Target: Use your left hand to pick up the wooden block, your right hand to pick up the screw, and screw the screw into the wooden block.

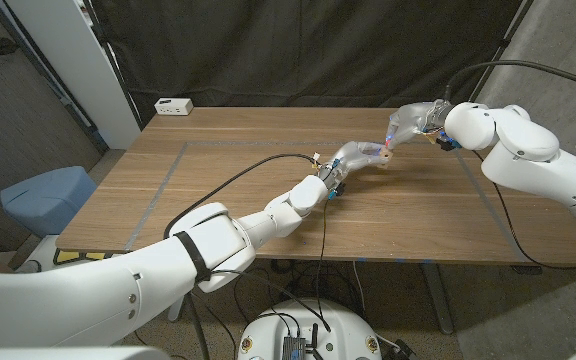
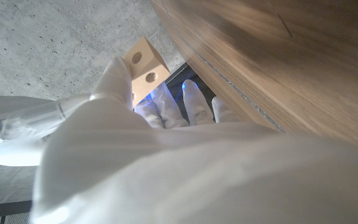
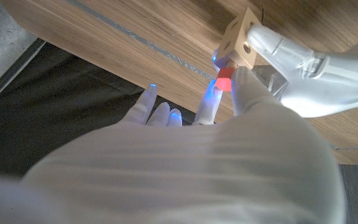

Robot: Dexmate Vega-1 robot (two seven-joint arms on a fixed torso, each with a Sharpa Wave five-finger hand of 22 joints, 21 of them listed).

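- one wooden block (image 3: 240,42), pale, with round holes in its faces
- one screw (image 3: 225,79), red-headed, at the block
- two robot hands: left robot hand (image 1: 353,157), right robot hand (image 1: 411,124)
- one wooden surface (image 1: 218,190)
- one white box (image 1: 173,105) at the surface's far corner
- one blue chair (image 1: 46,198) beside the surface

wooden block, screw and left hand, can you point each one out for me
wooden block (image 3: 240,42), right wrist view, on its face with the holes
screw (image 3: 225,79), right wrist view, on its red head
left hand (image 3: 303,62), right wrist view, on the white hand holding the block
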